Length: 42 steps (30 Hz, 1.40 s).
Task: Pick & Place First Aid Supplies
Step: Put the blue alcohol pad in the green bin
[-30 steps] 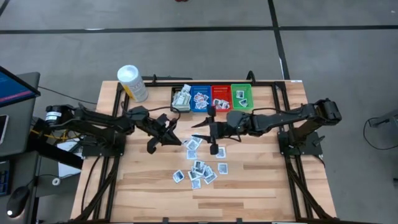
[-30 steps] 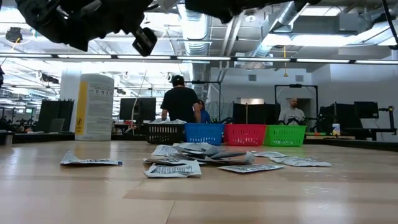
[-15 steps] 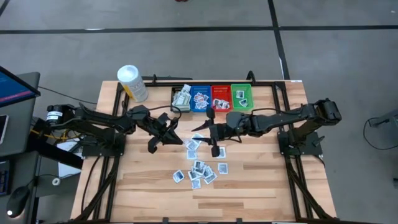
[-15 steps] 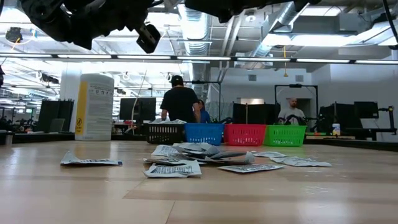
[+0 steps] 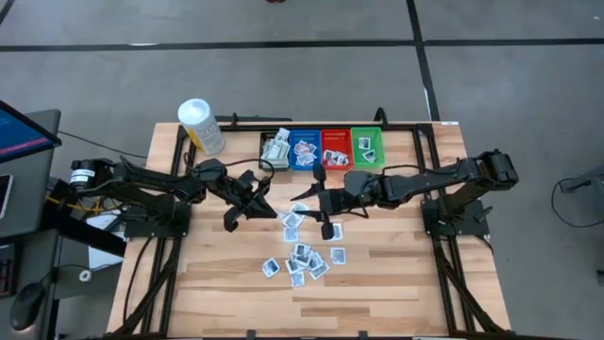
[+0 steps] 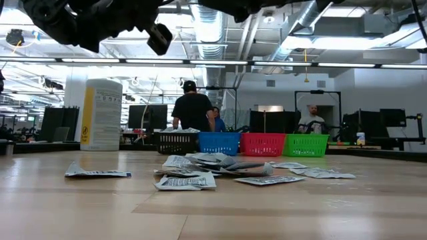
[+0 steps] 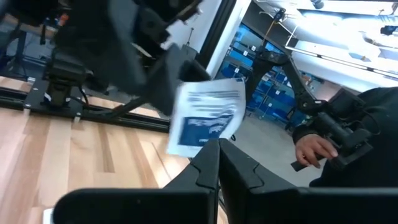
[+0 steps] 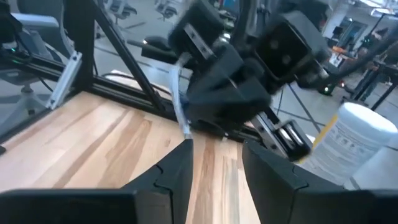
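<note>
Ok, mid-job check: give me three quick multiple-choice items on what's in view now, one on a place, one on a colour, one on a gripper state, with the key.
1. Where is the white tub?
A. back left corner of the table
B. front right corner
C. inside a bin

2. What colour is the bin next to the black bin?
A. green
B. blue
C. red

3. The left gripper is:
A. open and empty
B. out of view
C. shut on a packet

Key:
1 A, the high view shows it there.
2 B, the blue bin touches it.
3 C, the left wrist view shows the packet pinched at its fingertips.

floor (image 5: 283, 24): grey concrete, dark lines | ceiling lights (image 6: 287, 64): long strips | monitors (image 6: 148, 115): dark
</note>
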### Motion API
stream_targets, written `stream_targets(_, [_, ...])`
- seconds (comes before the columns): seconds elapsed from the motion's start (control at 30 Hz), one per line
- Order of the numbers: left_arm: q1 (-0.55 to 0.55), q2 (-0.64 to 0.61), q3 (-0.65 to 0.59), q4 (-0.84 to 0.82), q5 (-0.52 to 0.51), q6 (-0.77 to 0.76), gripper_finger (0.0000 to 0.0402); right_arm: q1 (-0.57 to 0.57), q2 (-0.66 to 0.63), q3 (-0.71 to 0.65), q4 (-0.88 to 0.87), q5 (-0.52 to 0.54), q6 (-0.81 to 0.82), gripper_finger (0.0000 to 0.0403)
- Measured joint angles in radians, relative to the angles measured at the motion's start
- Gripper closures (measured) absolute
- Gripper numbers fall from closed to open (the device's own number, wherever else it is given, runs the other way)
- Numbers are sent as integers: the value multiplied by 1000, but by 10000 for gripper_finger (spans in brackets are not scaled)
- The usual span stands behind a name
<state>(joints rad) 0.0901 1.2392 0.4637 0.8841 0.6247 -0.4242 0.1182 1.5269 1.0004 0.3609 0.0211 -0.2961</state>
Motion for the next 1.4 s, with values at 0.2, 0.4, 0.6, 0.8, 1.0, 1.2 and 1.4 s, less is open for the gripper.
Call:
stream_targets(0.2, [13,0,0,0,-3,-1,395,9,0,0,26,-26,0,270])
stream_targets(0.4, [13,0,0,0,-23,0,397,8,0,0,32,-51,19,271])
stream_targets(0.6, [13,0,0,0,-35,0,395,10,0,-1,17,-77,59,271])
stream_targets(0.8, [13,0,0,0,-65,0,395,12,0,-1,16,-77,64,271])
stream_targets(1.0, [13,0,0,0,-80,0,397,12,0,-1,-21,-77,88,271])
stream_targets(1.2, [13,0,0,0,-107,1,395,12,0,-1,-16,-77,88,271])
stream_targets(1.4, [13,0,-1,0,-109,1,397,12,0,-1,-13,-75,88,271])
